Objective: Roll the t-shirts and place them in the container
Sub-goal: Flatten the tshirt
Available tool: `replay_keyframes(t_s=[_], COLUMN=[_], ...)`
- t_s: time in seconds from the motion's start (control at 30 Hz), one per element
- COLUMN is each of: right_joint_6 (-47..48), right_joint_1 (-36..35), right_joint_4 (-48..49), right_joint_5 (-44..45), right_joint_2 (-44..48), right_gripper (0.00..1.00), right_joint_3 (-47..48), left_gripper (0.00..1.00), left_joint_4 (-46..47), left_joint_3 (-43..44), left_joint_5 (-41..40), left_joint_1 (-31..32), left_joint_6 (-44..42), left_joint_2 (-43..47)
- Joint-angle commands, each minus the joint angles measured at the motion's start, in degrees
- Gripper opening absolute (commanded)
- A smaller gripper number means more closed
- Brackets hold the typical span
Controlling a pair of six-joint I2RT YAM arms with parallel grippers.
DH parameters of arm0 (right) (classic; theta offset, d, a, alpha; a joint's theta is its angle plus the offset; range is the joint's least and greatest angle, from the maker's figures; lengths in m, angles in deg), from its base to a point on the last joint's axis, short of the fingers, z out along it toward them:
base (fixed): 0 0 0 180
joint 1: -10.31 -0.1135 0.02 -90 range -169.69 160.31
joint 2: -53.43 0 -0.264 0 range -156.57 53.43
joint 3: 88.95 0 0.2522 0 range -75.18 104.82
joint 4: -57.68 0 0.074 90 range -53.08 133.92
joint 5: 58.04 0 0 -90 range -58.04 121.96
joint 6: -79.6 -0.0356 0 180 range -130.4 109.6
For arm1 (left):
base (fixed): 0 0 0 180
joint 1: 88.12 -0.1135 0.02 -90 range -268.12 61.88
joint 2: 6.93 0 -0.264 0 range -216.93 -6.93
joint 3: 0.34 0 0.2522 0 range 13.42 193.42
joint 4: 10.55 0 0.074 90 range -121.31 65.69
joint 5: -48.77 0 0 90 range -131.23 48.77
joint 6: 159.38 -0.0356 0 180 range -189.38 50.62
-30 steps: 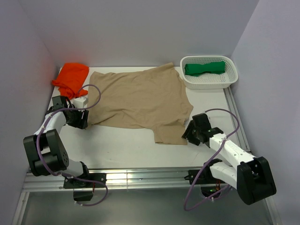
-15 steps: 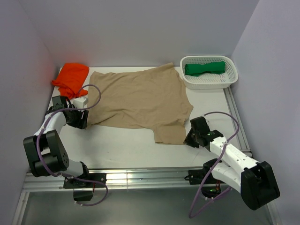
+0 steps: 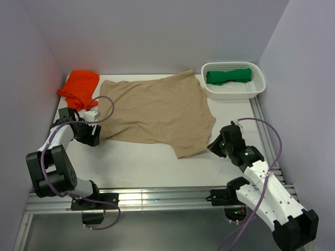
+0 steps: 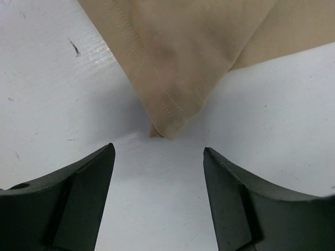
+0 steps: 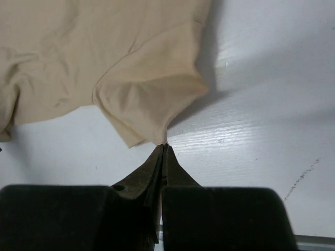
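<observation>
Your right claw has just snapped closed. A second ago it stood open beside the near right corner of the tan t-shirt; now its jaws are pressed together on the very tip of that corner. The wrist view shows the cloth coming to a point right at the jaw tips. From above, the hem has changed too: the flap that lay square on the counter is now drawn slantwise toward the claw, so the grip seems to have caught. It is a thin bite, though, and by my judgement it could slip under a hard pull.

Your left claw stands wide and holds nothing. The shirt's near left corner lies flat on the counter just ahead of the gap between its fingers, not yet between them. That arm has barely moved, though its jaws have spread a little wider.

So one corner is taken and one is still to take. The shirt itself stays spread across the middle of the counter, unrolled. The orange t-shirt sits bunched at the far left, and the green t-shirt lies in the basket at the far right.
</observation>
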Motion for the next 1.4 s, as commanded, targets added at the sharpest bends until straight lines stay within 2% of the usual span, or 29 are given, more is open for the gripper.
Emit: replay_keyframes(t_s=[0.0,0.4,0.9,1.1,1.13,1.2,1.23,1.37], right_joint_6=[0.3,1.01,1.71,1.62,1.62,1.71,1.88,2.15], right_joint_1=[-0.43,-0.34,-0.34,-0.34,-0.34,-0.34,-0.34,-0.25], right_joint_4=[-4.62,-9.02,-4.01,-3.31,-3.22,-3.22,-3.39,-4.1], right_joint_5=[0.33,2.26,1.3,1.38,1.38,1.56,1.56,2.35], right_joint_2=[2.26,3.33,-1.42,-1.77,-1.77,-1.94,-1.95,-1.77], right_gripper=[0.0,0.0,0.0,0.0,0.0,0.0,0.0,0.0], right_joint_3=[2.62,9.03,9.22,8.16,8.07,8.16,8.07,8.68], left_gripper=[0.75,0.77,0.71,0.59,0.53,0.48,0.38,0.21], left_joint_4=[-0.21,5.94,20.01,19.13,19.04,17.38,16.5,12.37], left_joint_3=[0.86,-2.3,-7.32,-4.95,-4.33,-3.37,-2.23,0.5], left_joint_5=[2.3,2.38,1.86,4.31,4.49,5.28,5.89,8.09], left_joint_1=[0.27,0.63,1.77,1.86,1.86,1.94,1.94,1.94], left_joint_6=[-2.13,-2.48,-1.43,-1.08,-1.07,-1.34,-1.43,-1.6], left_joint_2=[-0.22,-2.33,-0.22,-1.89,-1.98,-2.94,-3.3,-5.23])
